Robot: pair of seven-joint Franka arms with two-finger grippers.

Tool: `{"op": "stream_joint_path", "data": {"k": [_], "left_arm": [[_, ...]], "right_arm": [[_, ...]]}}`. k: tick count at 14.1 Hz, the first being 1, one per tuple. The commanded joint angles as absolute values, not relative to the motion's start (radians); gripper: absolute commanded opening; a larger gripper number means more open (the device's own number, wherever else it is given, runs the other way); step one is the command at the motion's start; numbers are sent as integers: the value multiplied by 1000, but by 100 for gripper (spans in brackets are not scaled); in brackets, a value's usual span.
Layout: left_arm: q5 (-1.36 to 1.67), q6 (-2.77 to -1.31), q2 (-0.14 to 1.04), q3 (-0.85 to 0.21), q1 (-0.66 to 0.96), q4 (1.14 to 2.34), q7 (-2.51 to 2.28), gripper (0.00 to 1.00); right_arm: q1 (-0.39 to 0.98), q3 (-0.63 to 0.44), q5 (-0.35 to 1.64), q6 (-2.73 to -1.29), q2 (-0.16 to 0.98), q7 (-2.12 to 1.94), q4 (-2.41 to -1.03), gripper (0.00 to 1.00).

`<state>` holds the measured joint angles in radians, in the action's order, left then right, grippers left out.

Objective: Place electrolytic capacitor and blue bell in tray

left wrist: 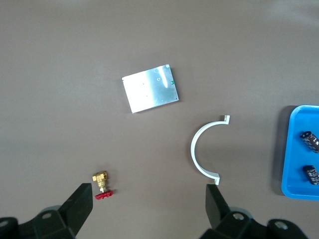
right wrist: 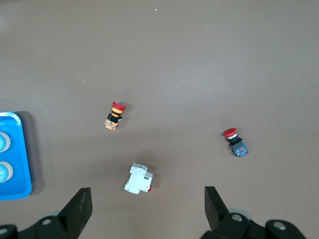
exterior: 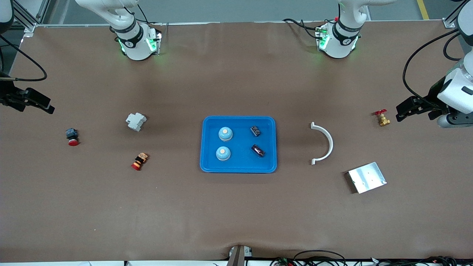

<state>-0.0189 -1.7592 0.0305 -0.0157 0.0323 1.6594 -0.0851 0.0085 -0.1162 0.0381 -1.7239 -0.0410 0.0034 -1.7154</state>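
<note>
The bright-blue tray [exterior: 239,163] lies in the middle of the table. Inside it stand two blue bells [exterior: 225,133] [exterior: 223,153], toward the right arm's end. Two dark electrolytic capacitors [exterior: 255,130] [exterior: 258,150] lie beside them, toward the left arm's end. My left gripper [exterior: 401,112] hangs open over the table's left-arm end, holding nothing. In its wrist view the gripper [left wrist: 148,199] shows wide apart, with the tray's edge [left wrist: 294,149] and both capacitors [left wrist: 311,140] [left wrist: 313,174]. My right gripper [exterior: 44,104] [right wrist: 147,205] hangs open and empty over the right-arm end.
A white curved bracket [exterior: 325,143], a silver metal plate [exterior: 367,177] and a brass valve with red handle [exterior: 382,118] lie toward the left arm's end. A white breaker [exterior: 135,121] and two red push buttons [exterior: 72,136] [exterior: 139,161] lie toward the right arm's end.
</note>
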Motion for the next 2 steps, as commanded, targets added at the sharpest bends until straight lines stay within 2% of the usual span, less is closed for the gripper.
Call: {"op": "stream_joint_path", "data": {"k": [1,2], "left_arm": [[-14,-1755,38,-17,34,1634,-81,100],[-15,-1755,38,-17,34,1632,-80,100]], "right_arm": [[-6,-100,51,-1740,-68,17,-1744,100],[-5,-98,48,-1740,-67,17,-1744,100]]}}
